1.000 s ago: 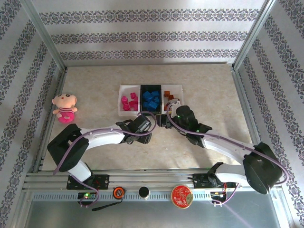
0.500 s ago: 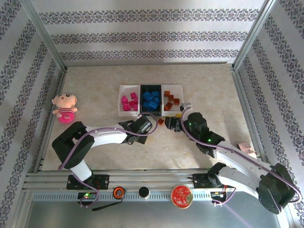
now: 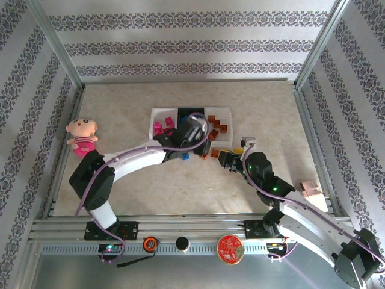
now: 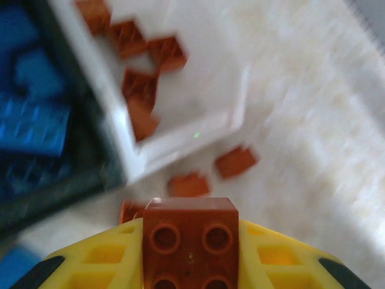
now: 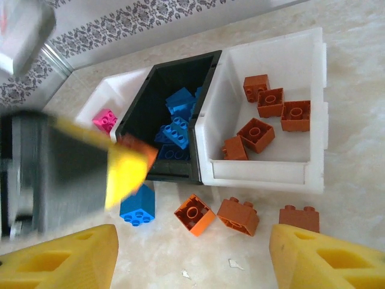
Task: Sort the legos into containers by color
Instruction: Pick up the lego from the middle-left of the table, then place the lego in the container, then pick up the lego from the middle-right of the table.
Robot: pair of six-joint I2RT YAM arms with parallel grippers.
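While L hand (image 4: 191, 265) pinches orange lego (image 4: 190, 233) | tray (image 4: 180, 137) prob. ahead | R hand (image 5: 192, 259) half-wide, empty

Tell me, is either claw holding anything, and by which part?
The left gripper clamps an orange-brown brick by two opposite sides, between its yellow fingers. The right gripper is open and holds nothing.

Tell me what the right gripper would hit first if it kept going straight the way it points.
Probably the loose orange-brown legos lying just ahead of the right gripper, then the white tray; depth is unclear.
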